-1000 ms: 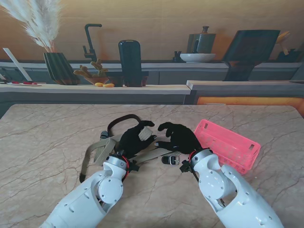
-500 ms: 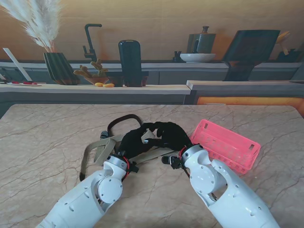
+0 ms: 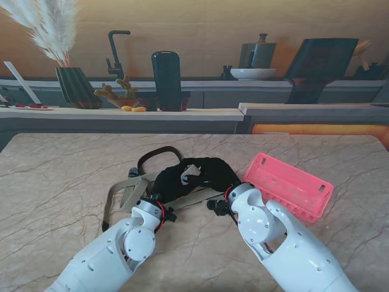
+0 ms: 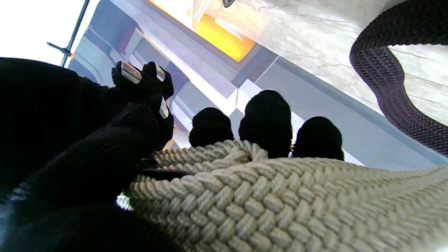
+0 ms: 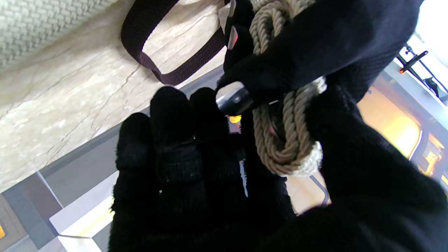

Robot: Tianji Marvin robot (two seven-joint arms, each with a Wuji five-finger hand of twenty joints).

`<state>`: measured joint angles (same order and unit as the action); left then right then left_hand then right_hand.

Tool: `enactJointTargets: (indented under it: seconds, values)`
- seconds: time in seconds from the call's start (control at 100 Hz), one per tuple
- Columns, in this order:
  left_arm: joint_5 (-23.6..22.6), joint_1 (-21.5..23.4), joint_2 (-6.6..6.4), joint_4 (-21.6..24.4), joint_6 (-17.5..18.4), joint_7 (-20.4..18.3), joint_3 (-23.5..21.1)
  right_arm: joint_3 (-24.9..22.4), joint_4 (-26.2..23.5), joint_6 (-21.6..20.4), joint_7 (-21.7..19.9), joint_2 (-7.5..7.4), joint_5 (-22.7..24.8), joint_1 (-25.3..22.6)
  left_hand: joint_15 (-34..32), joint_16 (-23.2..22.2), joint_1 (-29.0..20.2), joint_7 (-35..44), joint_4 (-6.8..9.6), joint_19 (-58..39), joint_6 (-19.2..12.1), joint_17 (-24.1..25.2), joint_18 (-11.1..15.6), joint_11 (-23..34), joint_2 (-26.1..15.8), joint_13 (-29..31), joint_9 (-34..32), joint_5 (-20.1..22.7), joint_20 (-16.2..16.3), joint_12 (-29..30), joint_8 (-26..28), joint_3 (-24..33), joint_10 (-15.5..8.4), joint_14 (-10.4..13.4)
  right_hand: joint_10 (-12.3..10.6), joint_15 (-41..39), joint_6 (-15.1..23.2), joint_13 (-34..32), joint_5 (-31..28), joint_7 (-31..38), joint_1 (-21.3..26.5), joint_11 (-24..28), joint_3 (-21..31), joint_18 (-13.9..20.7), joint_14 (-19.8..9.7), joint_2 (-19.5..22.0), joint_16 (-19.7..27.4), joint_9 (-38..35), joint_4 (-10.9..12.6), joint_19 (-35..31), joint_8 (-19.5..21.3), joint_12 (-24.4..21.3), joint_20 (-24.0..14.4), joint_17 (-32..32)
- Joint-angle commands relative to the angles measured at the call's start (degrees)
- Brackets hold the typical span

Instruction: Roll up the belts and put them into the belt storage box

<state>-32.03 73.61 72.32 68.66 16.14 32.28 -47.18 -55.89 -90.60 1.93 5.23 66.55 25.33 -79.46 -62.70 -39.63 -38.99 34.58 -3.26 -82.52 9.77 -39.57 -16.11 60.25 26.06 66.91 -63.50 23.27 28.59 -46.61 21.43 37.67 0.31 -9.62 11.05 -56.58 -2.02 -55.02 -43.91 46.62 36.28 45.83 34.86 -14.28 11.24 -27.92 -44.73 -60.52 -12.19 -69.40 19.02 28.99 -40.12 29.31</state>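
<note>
The left hand's fingers curl over the beige woven belt, pinning its started coil, while the right hand closes against the same coil, seemingly so each can turn it in alternation. The belt's tail trails left across the table; the dark belt lies just beyond, and the pink storage box waits at the right, empty so far as shows.

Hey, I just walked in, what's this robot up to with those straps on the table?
It is working on a beige braided belt. Both black-gloved hands meet over the middle of the marble table: the left hand grips the belt, and the right hand closes in on its rolled end. A dark belt lies loose just beyond them. The pink storage box sits to the right, with no belt in it.
</note>
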Motion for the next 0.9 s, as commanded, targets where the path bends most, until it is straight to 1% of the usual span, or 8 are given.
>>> enactJointTargets:
  seconds: [0.0, 0.08, 0.14, 0.4, 0.46, 0.62, 0.74, 0.89]
  values:
    - [-0.60, 0.25, 0.02, 0.56, 0.96, 0.28, -0.24, -0.74, -0.27, -0.07, 1.84, 0.33, 0.58, -1.17, 3.34, -0.62, 3.54, -3.17, -0.17, 2.53, -2.62, 4.12, -0.39, -4.36, 0.28, -3.80, 4.89, -2.49, 0.24, 1.22, -1.21, 0.80, -0.18, -0.62, -0.94, -1.58, 10.19, -1.67, -3.88, 9.65, 9.58, 0.44, 5.56, 1.77, -0.28, 5.29, 0.37, -2.08, 0.75, -2.07, 2.25, -0.44, 0.27, 0.38]
    - [-1.21, 0.28, -0.28, 0.57, 1.76, 0.02, -0.50, -2.04, -1.01, 0.16, 3.94, 0.77, 0.13, -2.33, 8.81, -0.71, 5.52, -4.69, -0.45, 8.70, -4.02, 10.10, 0.40, -14.96, 1.14, -10.55, 12.11, -3.82, 1.07, 6.28, -2.11, -0.17, 2.33, -1.31, -1.30, -1.52, 11.03, -1.61, -4.05, 9.91, 9.24, 0.42, 5.80, 1.97, -0.53, 4.89, 0.42, -2.31, 0.69, -1.99, 2.68, -0.45, 0.40, 0.28]
    - [-1.04, 0.51, -0.36, 0.83, 2.14, -0.30, -0.83, -3.41, -2.06, 0.47, 4.74, 0.96, -0.62, -3.39, 9.66, -0.73, 5.84, -4.56, -0.48, 9.78, -4.18, 11.06, 0.51, -17.43, 1.72, -11.69, 12.75, -3.46, 1.48, 8.32, -2.10, 0.07, 2.85, -1.08, -1.62, -1.52, 11.25, -1.41, -4.01, 9.91, 8.87, 0.34, 6.25, 2.15, -0.79, 4.95, 0.43, -2.35, 0.64, -1.87, 2.83, -0.48, 0.54, 0.16]
    - [-2.45, 0.48, -0.24, 0.48, 2.14, 2.00, -1.04, -11.10, -8.61, 1.58, 3.57, 1.03, -7.95, -8.97, 5.92, -1.72, 2.52, -2.69, -0.36, 8.36, -4.28, 8.43, 3.11, -17.14, 1.30, -9.32, 13.21, -3.62, 2.44, 10.38, -1.14, 1.63, 1.98, 3.03, -1.40, -2.62, 11.49, -0.33, -3.25, 10.15, 9.07, 1.46, 6.35, 2.64, -1.23, 5.91, -0.17, -1.12, 0.35, -1.29, 4.03, 0.32, 1.02, -0.86]
    - [-2.41, 0.53, -0.15, 0.51, 2.28, 2.30, -1.09, -12.79, -9.90, 1.81, 3.25, 1.10, -10.26, -10.32, 4.43, -1.68, 0.69, -1.78, -1.85, 7.65, -4.34, 7.32, 4.13, -15.96, 2.23, -8.08, 12.18, -3.62, 2.24, 8.13, -0.68, 1.26, 1.50, 4.18, -1.27, -3.01, 11.85, 0.11, -3.01, 10.28, 9.12, 1.90, 5.97, 2.82, -1.40, 6.20, -0.42, -0.56, 0.37, -1.25, 4.54, 0.64, 1.03, -1.11]
    - [-2.27, 0.60, 0.03, 0.49, 3.21, 2.75, -0.97, -16.26, -12.48, 4.04, 2.00, 1.76, -21.42, -13.22, 1.59, -1.76, 0.49, -0.91, -2.26, 6.25, -4.69, 5.52, 5.05, -16.03, 0.79, -6.01, 12.02, -3.69, 1.88, 6.46, -0.23, 0.52, 1.29, 6.04, -0.64, -4.37, 12.18, 2.33, -2.88, 10.01, 8.98, 3.82, 4.98, 3.57, -1.95, 6.89, -1.60, 2.70, 0.48, -0.73, 5.34, 2.23, 0.88, -2.43]
    - [-2.24, 0.68, 0.18, 0.51, 3.94, 3.15, -0.79, -17.48, -12.63, 6.94, 0.56, 2.32, -29.94, -13.65, 2.22, -1.23, 2.52, -1.06, -0.23, 6.94, -5.00, 7.10, 5.08, -18.20, -1.98, -7.70, 14.52, -4.68, 1.37, 10.14, -0.30, -0.40, 1.77, 5.28, -0.06, -5.70, 12.18, 3.85, -2.65, 9.89, 9.30, 5.24, 4.12, 4.17, -2.15, 7.38, -2.74, 4.77, 0.63, -0.63, 5.79, 3.46, 0.35, -3.34]
    - [-2.49, 0.63, 0.26, 0.36, 4.79, 3.61, -0.63, -17.35, -10.65, 10.58, -1.02, 2.92, -37.32, -12.06, 4.92, -1.22, 5.66, -2.54, -0.48, 9.63, -5.50, 11.29, 4.70, -23.76, -0.97, -12.41, 20.10, -7.07, 1.37, 14.83, -1.15, -1.53, 2.46, 3.85, 0.88, -8.76, 12.06, 4.53, -2.93, 9.64, 9.38, 7.94, 3.70, 4.74, -2.89, 7.30, -4.85, 6.19, 0.82, -1.20, 5.99, 5.49, -0.63, -3.58]
